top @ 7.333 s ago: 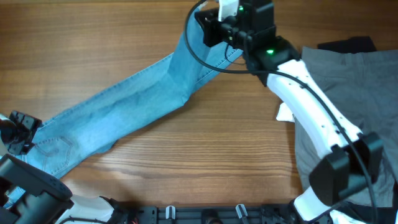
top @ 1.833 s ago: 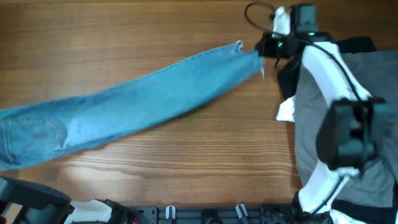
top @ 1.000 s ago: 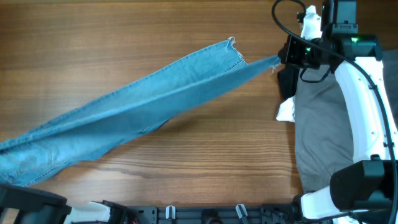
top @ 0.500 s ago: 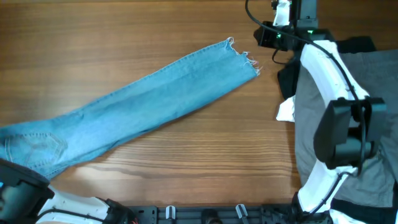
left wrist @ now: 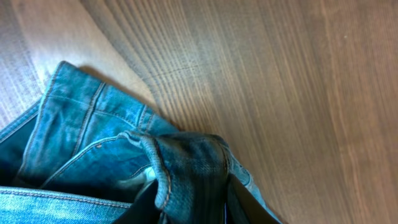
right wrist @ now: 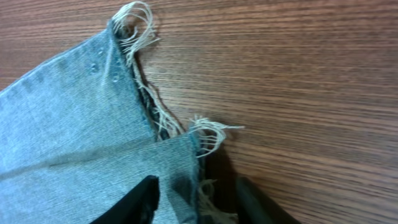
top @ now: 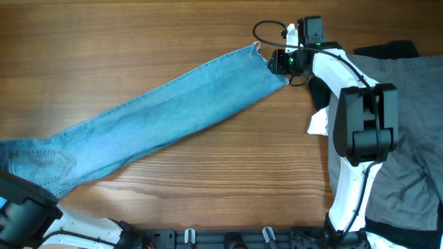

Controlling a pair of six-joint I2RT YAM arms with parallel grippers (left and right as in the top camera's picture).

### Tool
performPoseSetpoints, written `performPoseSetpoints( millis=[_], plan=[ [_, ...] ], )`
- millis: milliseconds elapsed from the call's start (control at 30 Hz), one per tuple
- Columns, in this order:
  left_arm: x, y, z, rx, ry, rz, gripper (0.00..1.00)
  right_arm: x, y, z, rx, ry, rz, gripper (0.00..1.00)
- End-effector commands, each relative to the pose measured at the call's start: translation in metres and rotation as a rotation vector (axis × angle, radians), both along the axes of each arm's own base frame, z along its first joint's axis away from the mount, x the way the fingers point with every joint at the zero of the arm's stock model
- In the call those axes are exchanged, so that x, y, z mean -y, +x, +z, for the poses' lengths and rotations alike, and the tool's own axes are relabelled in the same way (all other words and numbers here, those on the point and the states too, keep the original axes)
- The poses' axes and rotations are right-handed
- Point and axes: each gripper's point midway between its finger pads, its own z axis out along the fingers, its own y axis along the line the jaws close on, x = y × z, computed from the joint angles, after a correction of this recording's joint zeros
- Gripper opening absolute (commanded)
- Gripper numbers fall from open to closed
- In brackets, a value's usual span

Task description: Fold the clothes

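The light-blue denim jeans (top: 159, 114) lie flat and stretched out diagonally, waist at the lower left, frayed hems (top: 266, 59) at the upper right. My left gripper (left wrist: 186, 208) is closing on a bunched fold of the waistband (left wrist: 180, 162); a stitched back pocket (top: 48, 160) shows near it. My right gripper (top: 277, 63) is low over the hem corner. In the right wrist view it (right wrist: 198, 202) is open, one finger on the denim (right wrist: 81, 124), the other on the bare wood, with frayed threads (right wrist: 208, 130) between them.
Larger grey trousers (top: 408, 111) lie in a pile at the right edge, with a black piece (top: 387, 50) behind them and a white piece (top: 318, 124) at their left side. The right arm (top: 356, 111) reaches across that pile. Wooden table (top: 138, 41) all round.
The jeans were held up taut between both grippers, then laid flat. The right gripper let go of the hem and has now moved left and down onto the hem corner.
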Motion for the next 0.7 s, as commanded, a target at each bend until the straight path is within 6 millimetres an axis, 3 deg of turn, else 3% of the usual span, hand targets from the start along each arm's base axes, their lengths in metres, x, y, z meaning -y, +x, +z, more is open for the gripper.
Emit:
performPoseSetpoints(
  millis=[0,67,133,167,233,300,333,467,533,633,667],
  plan=[
    [-0.003,-0.004,0.005,-0.026,0.022,0.01,0.26,-0.003,0.001,-0.005,0.002,-0.022,0.016,0.34],
    [-0.002,-0.005,0.005,-0.029,0.018,0.01,0.26,-0.004,-0.002,-0.013,-0.016,-0.019,0.015,0.06],
    [-0.002,-0.006,0.005,-0.03,0.018,0.011,0.27,-0.014,0.002,0.0,0.012,0.039,0.043,0.04],
    [-0.003,-0.006,0.005,-0.033,0.019,0.012,0.27,-0.021,0.009,0.022,0.056,0.096,0.066,0.04],
    [-0.005,-0.01,0.005,-0.034,0.02,0.021,0.27,-0.029,0.034,0.095,0.224,0.194,0.074,0.04],
    [-0.011,-0.017,0.005,-0.031,0.027,0.044,0.25,-0.03,0.047,0.133,0.333,0.214,0.054,0.04],
    [-0.015,-0.023,0.005,-0.028,0.027,0.065,0.22,-0.032,0.05,0.136,0.354,0.219,0.057,0.04],
    [-0.025,-0.046,0.003,0.022,-0.014,0.176,0.11,-0.032,0.062,0.118,0.363,0.212,0.027,0.04],
    [-0.027,-0.05,0.003,0.051,-0.032,0.186,0.09,-0.034,0.067,0.113,0.37,0.221,0.018,0.05],
    [-0.027,-0.051,0.003,0.056,-0.037,0.189,0.09,-0.033,0.064,0.1,0.304,0.248,-0.034,0.04],
    [-0.026,-0.051,0.003,0.055,-0.039,0.189,0.09,-0.036,0.054,0.097,0.255,0.263,-0.03,0.04]
  ],
)
